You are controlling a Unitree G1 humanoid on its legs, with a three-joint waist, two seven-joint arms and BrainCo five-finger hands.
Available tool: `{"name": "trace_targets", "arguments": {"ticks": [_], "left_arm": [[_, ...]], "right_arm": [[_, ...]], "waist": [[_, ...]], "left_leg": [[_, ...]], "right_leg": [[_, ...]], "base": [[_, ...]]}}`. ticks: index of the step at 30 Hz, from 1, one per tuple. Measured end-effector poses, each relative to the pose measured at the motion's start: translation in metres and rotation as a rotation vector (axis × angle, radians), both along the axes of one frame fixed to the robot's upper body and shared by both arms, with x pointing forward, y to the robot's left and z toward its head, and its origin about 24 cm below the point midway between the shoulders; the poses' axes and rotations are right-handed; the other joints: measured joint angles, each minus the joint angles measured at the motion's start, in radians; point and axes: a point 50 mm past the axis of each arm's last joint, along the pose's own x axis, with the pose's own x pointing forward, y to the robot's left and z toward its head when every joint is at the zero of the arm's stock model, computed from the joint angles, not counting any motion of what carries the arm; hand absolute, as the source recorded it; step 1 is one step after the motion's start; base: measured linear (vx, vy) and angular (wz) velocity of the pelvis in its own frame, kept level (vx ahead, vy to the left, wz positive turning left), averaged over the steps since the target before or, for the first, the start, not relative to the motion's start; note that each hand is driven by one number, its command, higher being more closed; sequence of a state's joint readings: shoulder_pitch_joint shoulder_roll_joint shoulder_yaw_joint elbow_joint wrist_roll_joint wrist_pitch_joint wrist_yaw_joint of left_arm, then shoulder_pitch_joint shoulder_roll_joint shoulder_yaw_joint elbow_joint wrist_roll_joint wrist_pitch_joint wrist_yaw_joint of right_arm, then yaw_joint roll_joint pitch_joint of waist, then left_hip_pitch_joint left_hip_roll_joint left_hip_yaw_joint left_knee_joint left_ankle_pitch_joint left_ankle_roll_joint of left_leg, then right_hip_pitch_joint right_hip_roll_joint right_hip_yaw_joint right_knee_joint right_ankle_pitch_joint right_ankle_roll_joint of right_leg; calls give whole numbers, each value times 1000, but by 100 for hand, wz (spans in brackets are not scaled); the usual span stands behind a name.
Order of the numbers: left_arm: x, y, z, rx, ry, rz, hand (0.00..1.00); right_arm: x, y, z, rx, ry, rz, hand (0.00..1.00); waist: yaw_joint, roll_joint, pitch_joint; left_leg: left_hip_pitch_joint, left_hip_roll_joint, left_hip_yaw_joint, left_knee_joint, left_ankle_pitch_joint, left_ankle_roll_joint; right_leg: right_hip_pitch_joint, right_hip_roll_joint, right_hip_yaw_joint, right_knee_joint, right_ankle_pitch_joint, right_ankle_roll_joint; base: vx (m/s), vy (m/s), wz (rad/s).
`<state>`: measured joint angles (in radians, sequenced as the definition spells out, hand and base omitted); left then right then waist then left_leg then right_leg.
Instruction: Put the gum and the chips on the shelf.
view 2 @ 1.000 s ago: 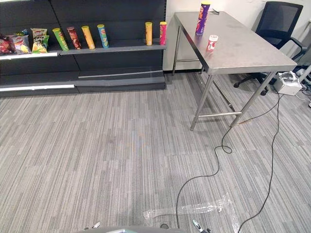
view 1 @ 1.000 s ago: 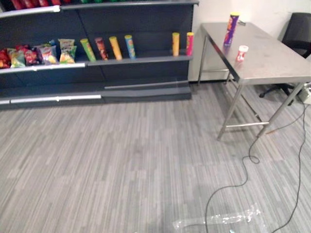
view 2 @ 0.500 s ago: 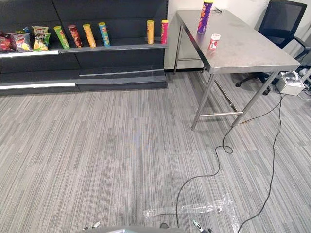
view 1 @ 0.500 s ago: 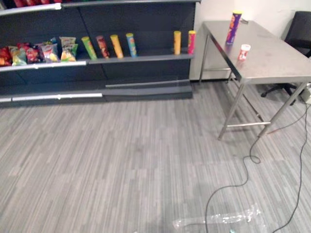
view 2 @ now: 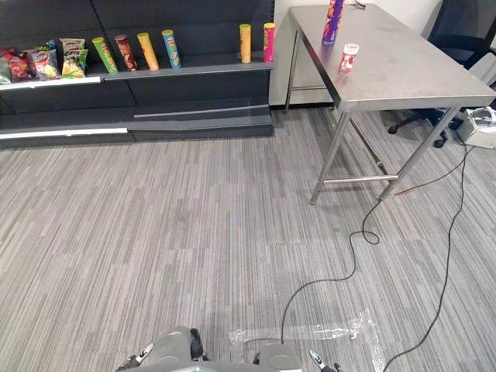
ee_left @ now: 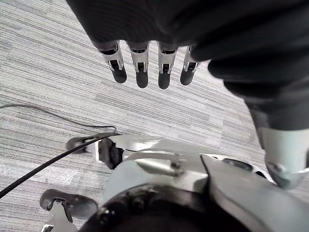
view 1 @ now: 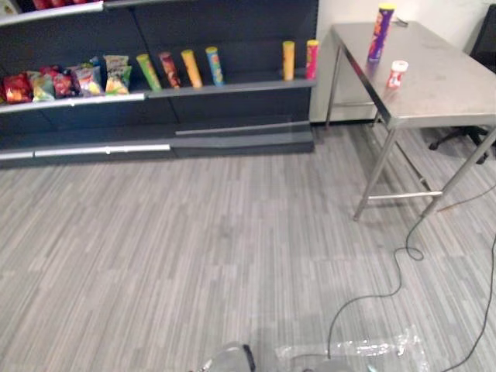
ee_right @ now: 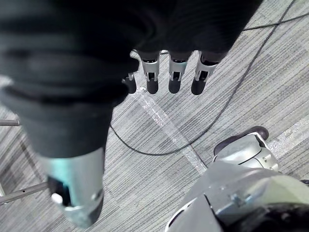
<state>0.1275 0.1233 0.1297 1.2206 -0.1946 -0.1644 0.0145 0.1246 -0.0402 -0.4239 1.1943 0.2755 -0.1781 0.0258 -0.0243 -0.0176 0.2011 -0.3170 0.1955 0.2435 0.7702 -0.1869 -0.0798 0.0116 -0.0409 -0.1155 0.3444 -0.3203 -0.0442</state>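
Observation:
A tall purple chips can (view 1: 380, 32) stands upright at the far end of the steel table (view 1: 442, 89). A small white and red gum bottle (view 1: 397, 74) stands a little nearer on the same top. The dark shelf (view 1: 232, 87) runs along the back wall to the left of the table. My left hand (ee_left: 141, 65) hangs over the grey floor, open, with straight fingers and nothing in it. My right hand (ee_right: 175, 77) hangs the same way, open and empty. Both hands are far from the table and the shelf.
The shelf carries several upright chip cans (view 2: 143, 50) and, further left, snack bags (view 2: 46, 63). A black office chair (view 2: 461, 27) and a white box (view 2: 482, 128) sit behind the table. A clear plastic strip (view 2: 310, 332) lies on the carpet nearby.
The whole picture has shifted: shelf and table sit higher and further right, so the camera has moved. The can, the gum bottle and the shelf goods stay in place.

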Motion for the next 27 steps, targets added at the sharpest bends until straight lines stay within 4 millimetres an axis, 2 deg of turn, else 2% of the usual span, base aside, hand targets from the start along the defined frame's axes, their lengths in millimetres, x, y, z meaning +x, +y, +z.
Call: {"name": "trace_targets", "arguments": {"ticks": [1,3,5,6,7,8,9,10,11,12,13,14,15,18,19,20,21,22,24,25,26,27], "left_arm": [[1,0,0,0,-3,-1,0],[2,0,0,1,-5,-2,0],[3,-1,0,7,-3,-1,0],[2,-3,0,6,-2,0,0],[2,-4,-1,3,-1,1,0],[2,-3,0,5,0,0,0],[0,6,1,28,5,-3,0],[2,9,2,38,-1,-6,0],[8,10,3,43,-13,-10,0],[14,11,4,47,-29,-16,0],[13,11,4,47,-28,-13,0],[13,10,4,46,-27,-12,0],[14,10,4,46,-29,-13,0],[14,10,4,48,-28,-29,0],[14,11,4,51,-26,-37,0],[14,10,4,51,-23,-44,0],[12,8,3,48,-16,-67,0],[13,6,3,45,-16,-81,0],[17,5,4,44,-24,-88,0],[22,4,4,42,-35,-91,0],[23,3,4,39,-38,-89,0],[25,2,4,38,-42,-89,0]], "right_arm": [[6,0,1,0,-14,4,0],[11,0,1,-1,-25,8,0],[15,0,2,-7,-32,25,0],[16,-4,3,-19,-34,43,0],[22,-8,5,-31,-42,66,0],[25,-5,5,-27,-49,76,0],[32,3,4,-5,-64,89,0],[35,8,4,8,-74,95,0],[38,12,4,16,-84,96,0],[41,14,4,23,-94,86,0],[39,13,4,23,-90,85,0],[39,13,4,22,-88,83,0],[41,13,4,22,-95,78,0],[45,11,6,13,-112,76,0],[48,10,7,7,-125,78,0],[49,9,8,1,-133,81,0],[52,6,10,-13,-139,104,0],[53,2,11,-29,-144,123,0],[54,1,12,-37,-150,131,0],[56,-2,13,-47,-157,134,0],[56,-3,13,-50,-156,137,0],[55,-3,13,-51,-153,140,0]], "waist": [[0,-1,4],[-1,-1,10],[0,14,13],[1,28,16],[3,38,26],[5,19,26],[17,-19,4],[16,-32,-4],[13,-35,-5],[9,-39,-5],[13,-39,-10],[20,-37,-15],[26,-36,-17],[14,-31,-15],[4,-24,-6],[2,-22,-4],[-1,-10,2],[-4,-1,3],[-6,3,3],[-5,8,5],[-8,13,8],[-12,15,9]], "left_leg": [[-21,-9,-6,-105,2,-3],[-30,-26,-13,-326,56,-6],[-25,-30,-36,-579,148,-26],[-28,-25,-52,-634,164,-38],[-30,-12,-66,-642,224,-35],[-27,-29,-59,-607,278,-19],[-46,-71,-30,-537,239,30],[-64,-83,-15,-512,214,42],[-76,-92,-7,-486,196,57],[-87,-111,7,-435,164,91],[-78,-118,33,-386,112,120],[-70,-119,48,-372,87,130],[-26,-125,73,-364,46,142],[93,-142,80,-412,-1,158],[186,-149,77,-457,-19,160],[231,-151,76,-485,-23,160],[329,-153,78,-554,-23,158],[398,-153,79,-604,-22,156],[448,-153,75,-643,-25,151],[468,-149,68,-659,-36,132],[481,-141,60,-666,-49,110],[487,-137,52,-665,-57,98]], "right_leg": [[3,-10,9,-10,-4,7],[16,-34,20,-23,-18,31],[44,-44,42,-49,-39,64],[58,-40,51,-64,-45,75],[89,-46,81,-85,-63,104],[109,-72,106,-110,-73,100],[122,-124,143,-149,-64,86],[112,-141,159,-153,-40,88],[101,-155,173,-149,-12,106],[88,-178,207,-121,25,141],[73,-194,243,-63,55,146],[57,-197,260,-24,72,149],[-6,-200,283,129,148,161],[-112,-201,258,423,336,229],[-179,-203,201,619,293,209],[-202,-203,164,672,261,191],[-235,-203,74,713,195,137],[-265,-203,-13,684,140,115],[-309,-197,-95,565,107,105],[-345,-183,-132,412,108,105],[-360,-160,-140,216,132,120],[-359,-148,-137,109,160,118]], "base": [[191,147,-22],[231,180,-14],[339,256,-16],[427,358,-46],[467,424,-58],[578,488,-89],[625,416,-64],[543,305,-43],[438,243,-3],[504,333,-12],[491,327,-23],[588,365,-50],[466,271,-40],[404,201,-15],[388,128,-7],[444,116,-12],[332,58,-11],[384,38,-6],[304,-42,13],[313,-138,23],[317,-163,26],[367,-204,30]]}}
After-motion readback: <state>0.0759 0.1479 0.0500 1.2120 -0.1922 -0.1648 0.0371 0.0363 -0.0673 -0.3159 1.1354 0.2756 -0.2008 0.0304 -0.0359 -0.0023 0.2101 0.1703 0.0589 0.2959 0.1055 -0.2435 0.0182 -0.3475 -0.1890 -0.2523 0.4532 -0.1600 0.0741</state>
